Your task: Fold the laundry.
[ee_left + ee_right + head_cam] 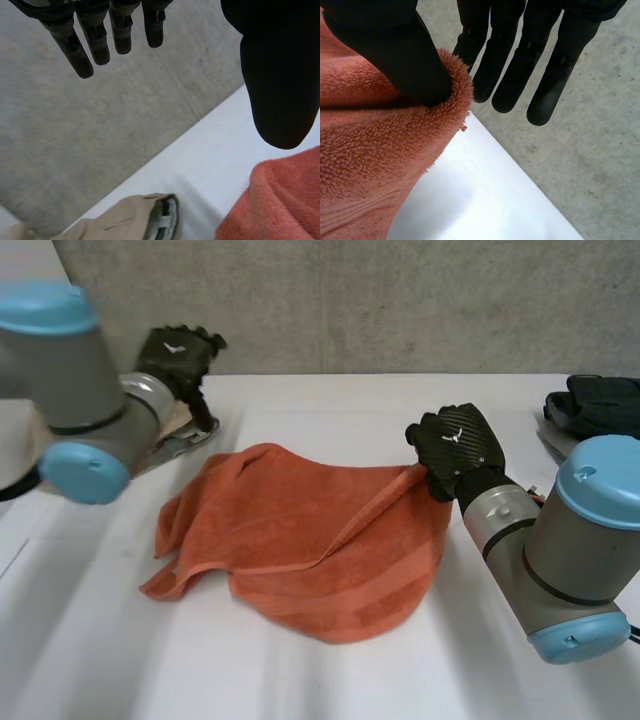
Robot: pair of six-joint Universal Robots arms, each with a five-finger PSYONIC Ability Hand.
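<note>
1 orange towel (310,540) rumpled at the middle of the white table (100,640); its corner toward the right edge pinched between thumb and straight fingers of right hand (455,445); left hand (180,355) near the back left corner above a beige garment (125,220), fingers straight, spread, holding nothing.

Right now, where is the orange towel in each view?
Head view: orange towel crumpled mid-table, a corner pinched by the right hand.
Left wrist view: orange towel past the left hand thumb tip, near a beige garment.
Right wrist view: orange towel edge pinched under the right hand's thumb.
Shared landmark: the white table.
</note>
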